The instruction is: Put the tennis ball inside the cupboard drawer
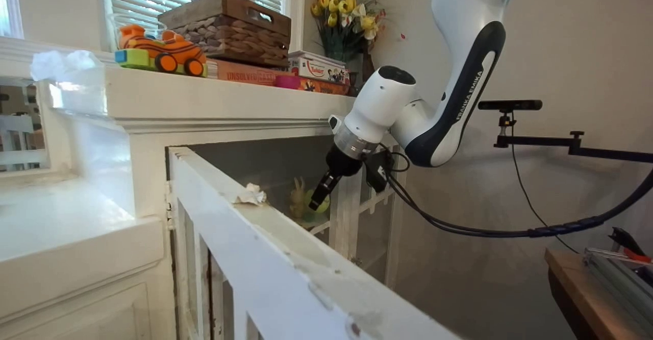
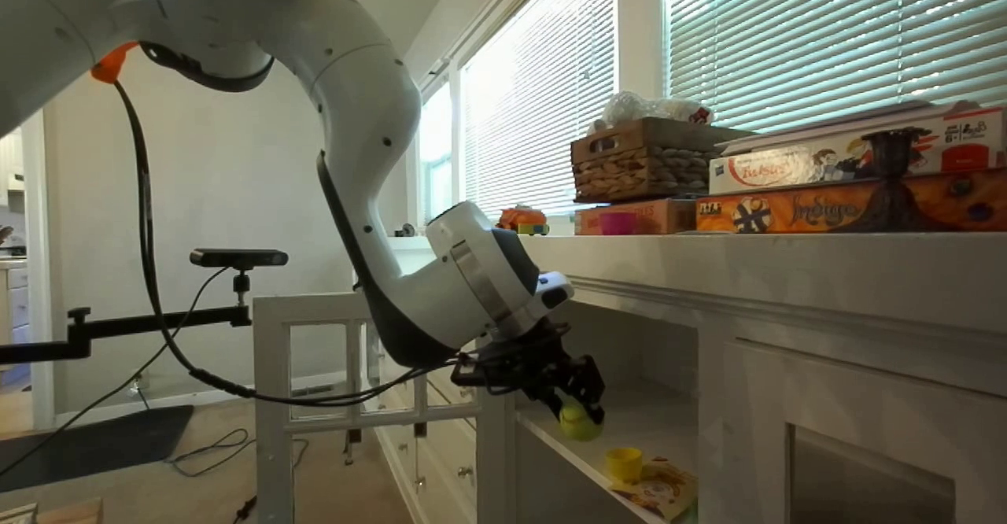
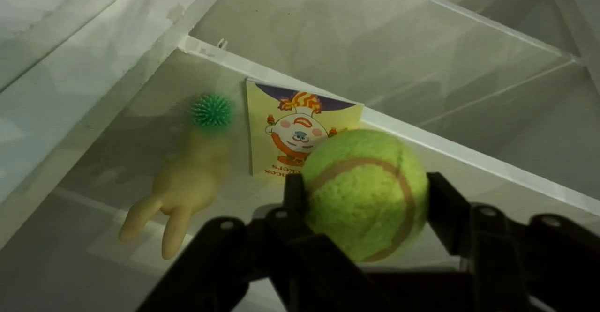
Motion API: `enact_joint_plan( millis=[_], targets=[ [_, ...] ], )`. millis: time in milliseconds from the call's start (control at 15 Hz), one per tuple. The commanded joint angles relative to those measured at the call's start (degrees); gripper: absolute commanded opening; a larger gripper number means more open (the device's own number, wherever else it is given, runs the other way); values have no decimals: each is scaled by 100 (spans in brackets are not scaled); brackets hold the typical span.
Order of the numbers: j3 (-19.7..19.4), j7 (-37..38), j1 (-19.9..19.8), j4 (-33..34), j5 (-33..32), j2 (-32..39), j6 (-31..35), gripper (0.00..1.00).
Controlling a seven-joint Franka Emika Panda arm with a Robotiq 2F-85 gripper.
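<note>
The tennis ball (image 3: 365, 195) is yellow-green with a reddish seam. My gripper (image 3: 368, 197) is shut on it, one finger on each side, in the wrist view. In an exterior view the ball (image 2: 580, 422) hangs from the gripper (image 2: 580, 410) at the opening of the cupboard drawer, an open compartment with a white shelf (image 2: 641, 406). The ball appears above the shelf near its front edge, apart from it. In an exterior view the gripper (image 1: 320, 197) points down into the dark compartment (image 1: 240, 161), with the ball (image 1: 324, 205) partly hidden behind it.
On the shelf are a yellow rabbit figure (image 3: 187, 185), a green spiky ball (image 3: 212, 110), a booklet (image 3: 286, 134) and a yellow cup (image 2: 624, 466). An open white glass-paned door (image 2: 271, 398) stands beside the arm; its top edge (image 1: 306, 258) crosses an exterior view. The thick cabinet top (image 2: 787, 260) overhangs the opening.
</note>
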Motion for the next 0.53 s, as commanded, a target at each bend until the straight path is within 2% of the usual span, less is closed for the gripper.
enact_joint_plan(
  millis=[0, 200, 467],
  targets=[
    [195, 148, -211, -127, 74, -106, -67, 41],
    [431, 359, -448, -213, 114, -154, -46, 41],
    [498, 664, -518, -130, 177, -87, -9, 41]
  ],
)
